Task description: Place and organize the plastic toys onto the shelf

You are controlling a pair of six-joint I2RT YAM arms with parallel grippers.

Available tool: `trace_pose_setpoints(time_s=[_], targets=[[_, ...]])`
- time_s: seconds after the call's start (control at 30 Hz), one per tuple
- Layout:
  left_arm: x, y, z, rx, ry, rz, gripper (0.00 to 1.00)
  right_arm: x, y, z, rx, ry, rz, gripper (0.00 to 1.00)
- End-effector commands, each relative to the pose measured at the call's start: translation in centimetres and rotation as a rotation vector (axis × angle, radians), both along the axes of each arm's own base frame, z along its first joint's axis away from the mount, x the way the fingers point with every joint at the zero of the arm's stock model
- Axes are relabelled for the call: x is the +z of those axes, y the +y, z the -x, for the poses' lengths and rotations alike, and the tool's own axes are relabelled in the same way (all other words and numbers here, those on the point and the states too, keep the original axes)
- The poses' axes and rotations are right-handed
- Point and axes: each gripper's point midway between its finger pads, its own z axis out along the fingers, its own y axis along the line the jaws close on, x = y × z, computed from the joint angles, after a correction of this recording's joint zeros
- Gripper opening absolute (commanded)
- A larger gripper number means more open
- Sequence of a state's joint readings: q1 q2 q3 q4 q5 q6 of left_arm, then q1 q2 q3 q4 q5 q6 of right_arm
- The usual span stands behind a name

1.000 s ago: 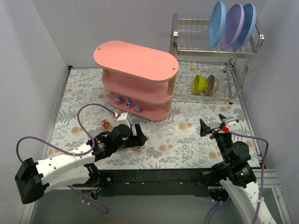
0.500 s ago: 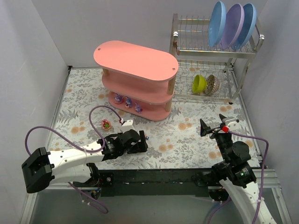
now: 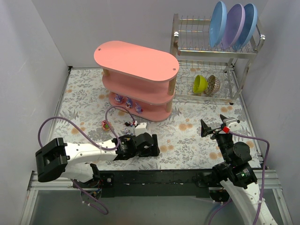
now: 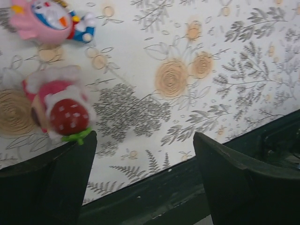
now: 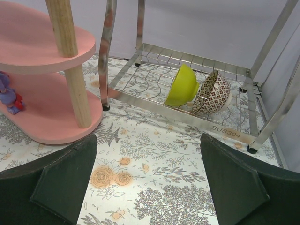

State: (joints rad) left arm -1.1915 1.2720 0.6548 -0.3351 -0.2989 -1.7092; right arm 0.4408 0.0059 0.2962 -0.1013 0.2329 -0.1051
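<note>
Both grippers wide open and empty; toys split between shelf and mat.

Floral mat (image 3: 187, 140) underlies everything. Pink three-tier oval shelf (image 3: 136, 58) has wooden posts. The wire dish rack (image 3: 206, 51) beside it holds three plates (image 3: 234, 23) up top, with green bowl (image 5: 183, 86) and patterned bowl (image 5: 213, 93) tipped together below. Top view: left gripper (image 3: 149, 143) low over the mat, right gripper (image 3: 215, 125) well apart from the shelf. Bottom tier carries purple toys (image 3: 127, 100); right wrist view crops all but one. The left wrist view shows a strawberry-topped cake toy (image 4: 61, 110), blurred, just beside one finger and outside the jaws, plus a pink figurine (image 4: 51, 18), partly cropped.
</note>
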Motion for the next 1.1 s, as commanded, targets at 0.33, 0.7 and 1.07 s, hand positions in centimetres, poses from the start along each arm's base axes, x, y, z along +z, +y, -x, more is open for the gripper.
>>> trace_pose_setpoints(time_s=[0.33, 0.7, 1.07], targets=[[4.7, -0.3, -0.5, -0.012, -0.095, 0.043, 0.83, 5.1, -1.3, 2.8, 0.000, -0.229, -0.115, 0.98], [4.8, 3.2, -1.4, -0.123, -0.273, -0.092, 0.82, 5.1, -1.3, 2.8, 0.002, -0.228, -0.114, 0.98], [3.0, 3.7, -3.5, -0.231, -0.481, -0.199, 0.76, 4.9, -1.3, 2.7, -0.003, -0.225, -0.114, 0.98]])
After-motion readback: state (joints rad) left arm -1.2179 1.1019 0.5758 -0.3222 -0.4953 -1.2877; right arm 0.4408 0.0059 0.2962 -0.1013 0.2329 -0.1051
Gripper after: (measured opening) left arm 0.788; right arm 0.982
